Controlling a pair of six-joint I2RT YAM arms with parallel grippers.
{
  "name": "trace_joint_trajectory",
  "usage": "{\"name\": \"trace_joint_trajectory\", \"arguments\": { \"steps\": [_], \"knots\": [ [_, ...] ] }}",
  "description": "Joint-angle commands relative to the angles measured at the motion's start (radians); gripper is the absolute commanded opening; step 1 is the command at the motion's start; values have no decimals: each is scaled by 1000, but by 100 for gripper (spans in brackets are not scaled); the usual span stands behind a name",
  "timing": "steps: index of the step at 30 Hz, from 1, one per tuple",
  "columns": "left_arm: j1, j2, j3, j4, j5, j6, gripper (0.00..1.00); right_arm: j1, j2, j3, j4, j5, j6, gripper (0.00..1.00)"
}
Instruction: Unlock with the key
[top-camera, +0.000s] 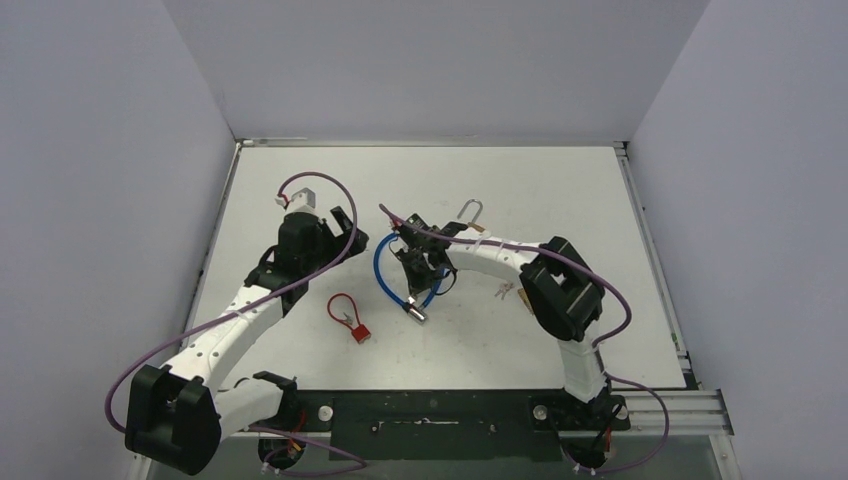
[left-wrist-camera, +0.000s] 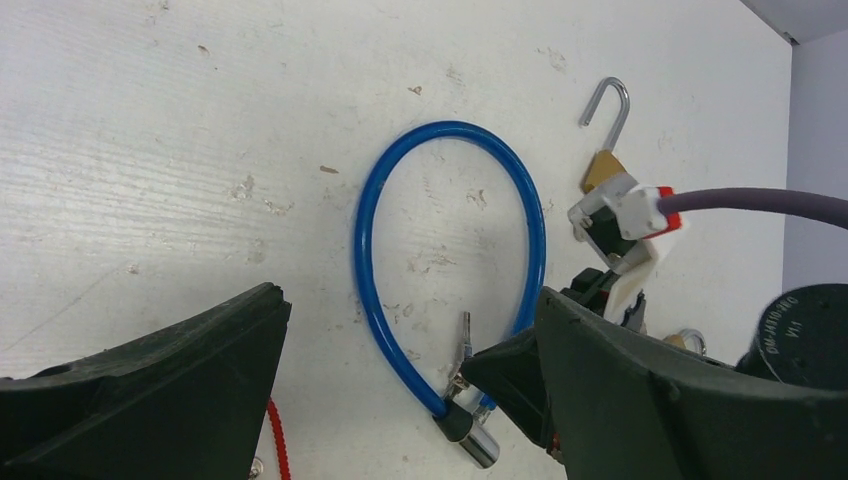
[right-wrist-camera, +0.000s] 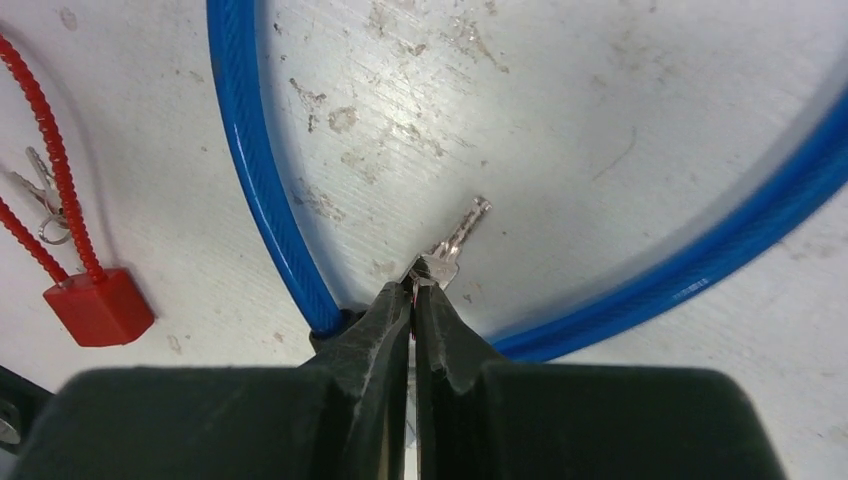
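Right claw: fingers are pressing together, pinching the head of the small silver key. The blade is sticking out past the tips, pointing away from the wrist, low over the scuffed white tabletop. Gripping by the head is probably leaving the blade free for a keyhole.

The key is sitting inside the loop of the blue cable lock. The lock's metal cylinder end is lying just beside the claw, toward the arm bases.

Left claw: fingers are standing wide apart, hovering to the left of the same loop, gripping nothing. It is likely waiting to steady the lock.

The red cable lock with cube body is lying apart, and the brass padlock beyond the loop.
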Motion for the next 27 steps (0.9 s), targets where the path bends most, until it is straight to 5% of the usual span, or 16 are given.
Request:
{"name": "trace_joint_trajectory", "arguments": {
  "steps": [1,10,15,21,23,27],
  "knots": [
    [5,-24,29,26,25,-15,91,1,-161,-58,163,91,-21,0],
    [15,-13,51,117,149,-54,93,-51,-369,-212,425,96,-41,0],
    [19,-1,80,229,270,-88,93,-121,-475,-282,561,-41,-10,0],
    [23,-6,41,557,566,-30,91,-214,-534,-276,677,-278,70,0],
    [23,4,44,688,795,32,80,-229,-537,-251,672,-392,57,0],
    [43,37,155,519,993,179,69,-263,-563,-232,587,-537,-11,0]
  ]
}}
